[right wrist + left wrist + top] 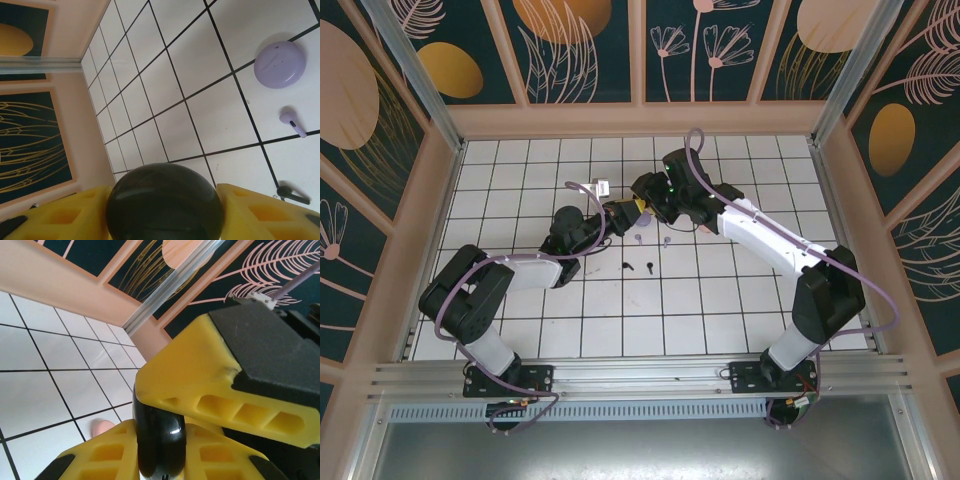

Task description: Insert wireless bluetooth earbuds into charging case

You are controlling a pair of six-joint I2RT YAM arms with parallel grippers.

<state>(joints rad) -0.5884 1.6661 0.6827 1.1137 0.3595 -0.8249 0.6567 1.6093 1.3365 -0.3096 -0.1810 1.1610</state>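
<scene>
- The left pincer (160, 456) was clamped on a round black case (160, 432), gripping it edge-on between its yellow fingers (100, 457) above the counter (720, 300).
- The right pincer (165, 212) came at the black case from the other side, with a yellow finger on either flank. Whether they pressed on it or stood just clear could not be told.
- The two arms met over the far middle of the tiled counter.
- Two lilac earbuds (638, 238) lay loose on the tiles just nearer than the pincers.
- Two black earbuds (627, 265) lay a little nearer still, close together but apart.
- In the right wrist view a lilac case (280, 64) lay flat and closed, with one of the lilac earbuds near it but not touching.
</scene>
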